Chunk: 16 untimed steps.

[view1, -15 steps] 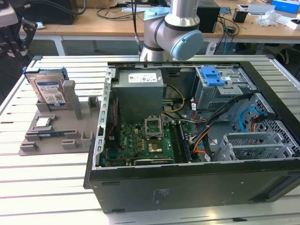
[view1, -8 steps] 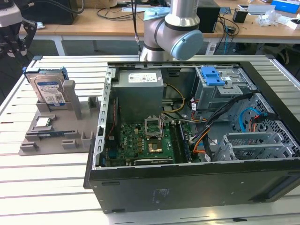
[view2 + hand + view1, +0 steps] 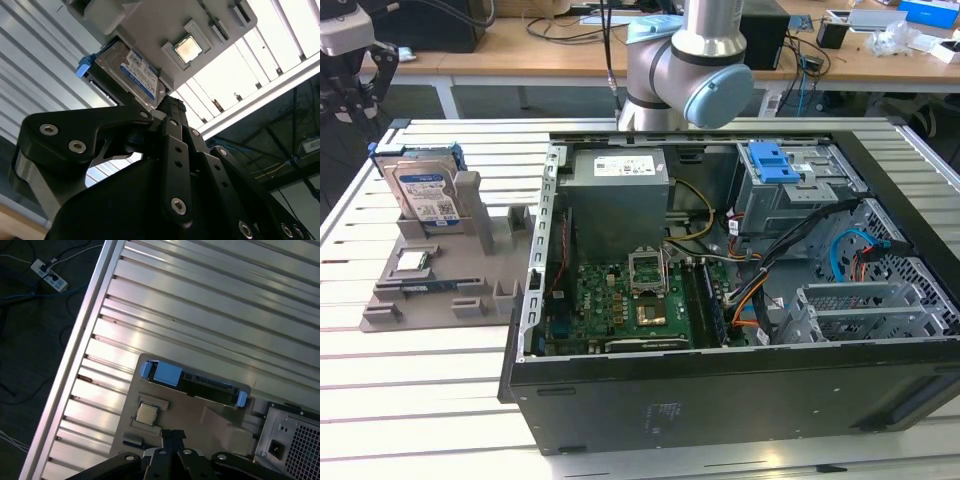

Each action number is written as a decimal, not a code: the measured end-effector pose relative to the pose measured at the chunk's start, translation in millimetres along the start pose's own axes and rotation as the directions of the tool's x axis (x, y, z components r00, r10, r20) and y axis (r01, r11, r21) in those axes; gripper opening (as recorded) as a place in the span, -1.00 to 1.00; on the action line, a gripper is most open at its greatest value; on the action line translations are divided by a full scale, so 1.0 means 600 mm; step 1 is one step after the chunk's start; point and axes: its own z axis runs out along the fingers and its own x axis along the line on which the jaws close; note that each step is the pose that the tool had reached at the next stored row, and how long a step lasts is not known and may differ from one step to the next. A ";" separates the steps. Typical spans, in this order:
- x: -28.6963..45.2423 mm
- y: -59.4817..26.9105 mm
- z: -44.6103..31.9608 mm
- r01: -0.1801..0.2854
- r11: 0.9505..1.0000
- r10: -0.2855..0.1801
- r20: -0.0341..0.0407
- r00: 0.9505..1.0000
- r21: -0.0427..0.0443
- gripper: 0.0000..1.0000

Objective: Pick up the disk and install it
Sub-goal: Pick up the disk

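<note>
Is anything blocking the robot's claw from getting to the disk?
Nothing visible does. In the first wrist view the gripper hangs over the grey holder, and only open air lies between it and the disk standing in its slot.

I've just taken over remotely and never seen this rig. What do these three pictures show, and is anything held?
The exterior view shows a robot arm behind an open computer case on a slatted table. The two wrist views look along the black gripper from the arm. On the exterior view's left, a grey holder tray carries the disk, standing on edge in its blue carrier, and a processor chip lying flat. The gripper points toward the tray; the disk is not yet picked up.
</note>
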 end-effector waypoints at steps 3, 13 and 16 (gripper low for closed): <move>0.000 0.000 0.000 0.044 0.999 -0.044 -0.002 0.999 -0.001 -0.79; 0.000 0.000 0.000 0.150 0.989 -0.150 -0.006 0.989 -0.004 -0.79; 0.000 0.000 0.000 0.187 0.982 -0.187 -0.007 0.982 -0.005 -0.79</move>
